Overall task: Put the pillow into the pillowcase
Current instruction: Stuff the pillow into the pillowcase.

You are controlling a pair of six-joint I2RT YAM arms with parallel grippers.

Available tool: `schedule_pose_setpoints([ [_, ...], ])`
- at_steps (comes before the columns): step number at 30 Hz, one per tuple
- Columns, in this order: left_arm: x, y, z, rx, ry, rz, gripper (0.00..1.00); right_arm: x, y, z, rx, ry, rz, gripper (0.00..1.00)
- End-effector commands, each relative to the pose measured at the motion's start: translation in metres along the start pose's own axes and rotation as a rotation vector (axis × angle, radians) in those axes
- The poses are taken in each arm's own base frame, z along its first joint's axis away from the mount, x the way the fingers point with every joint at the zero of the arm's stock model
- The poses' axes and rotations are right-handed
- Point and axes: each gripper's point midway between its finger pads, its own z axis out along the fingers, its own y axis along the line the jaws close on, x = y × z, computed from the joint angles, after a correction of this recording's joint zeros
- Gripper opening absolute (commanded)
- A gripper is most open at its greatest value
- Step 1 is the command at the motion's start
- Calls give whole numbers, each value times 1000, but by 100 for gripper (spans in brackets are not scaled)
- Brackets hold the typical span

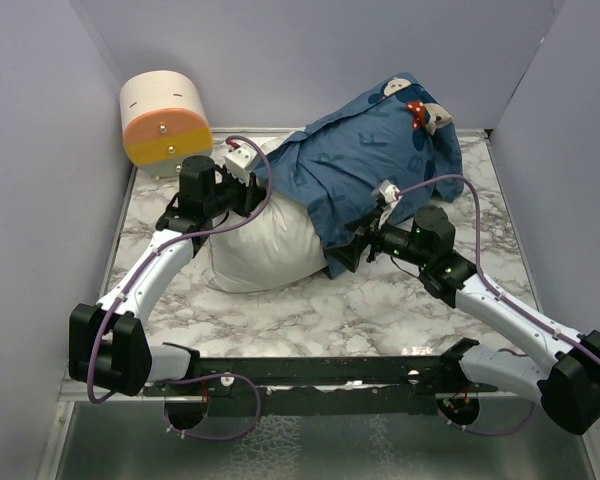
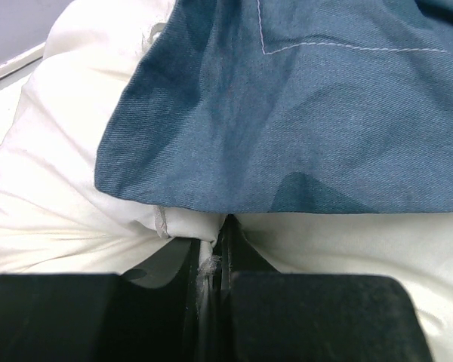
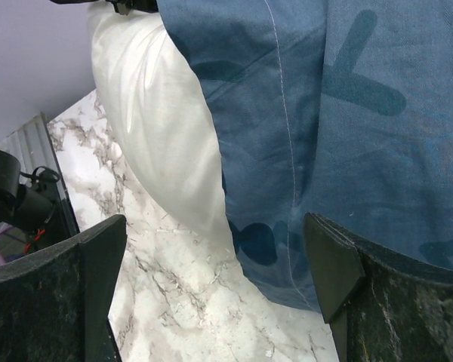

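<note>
Pillow (image 1: 250, 255): centre of the overhead view, lying on the table. Its lower-left end is bare and the rest is under the pillowcase.
Pillowcase (image 1: 365, 160): dark blue with darker letters, draped over the pillow's upper-right part and rising toward the upper right of the frame. Its open hem crosses the pillow on a slant.
My left gripper (image 2: 214, 249): bottom centre of my left wrist view. My jaws are all but closed, pinching a thin fold of the pillow's white cloth just below the blue hem.
My right gripper (image 3: 215, 241): my jaws are wide apart and grip nothing. The pillowcase fills the upper right of this view, its lower edge near my finger at lower right, with the pillow at upper left.
Table (image 1: 380, 300): white and grey marbled surface.
Drum (image 1: 163, 122): cream and orange cylinder, upper left of the overhead view.
</note>
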Motion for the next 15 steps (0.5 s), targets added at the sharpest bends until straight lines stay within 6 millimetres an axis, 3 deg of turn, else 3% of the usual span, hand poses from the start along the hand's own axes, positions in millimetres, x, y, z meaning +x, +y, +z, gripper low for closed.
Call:
schedule_pose_setpoints([
  [1,44,-13,-1,41,138,-68,0,-5,-4,-4,28,-27,-34,100],
  [15,46,-13,0,43,145,-76,0,-2,-13,-6,73,-6,-74,100],
])
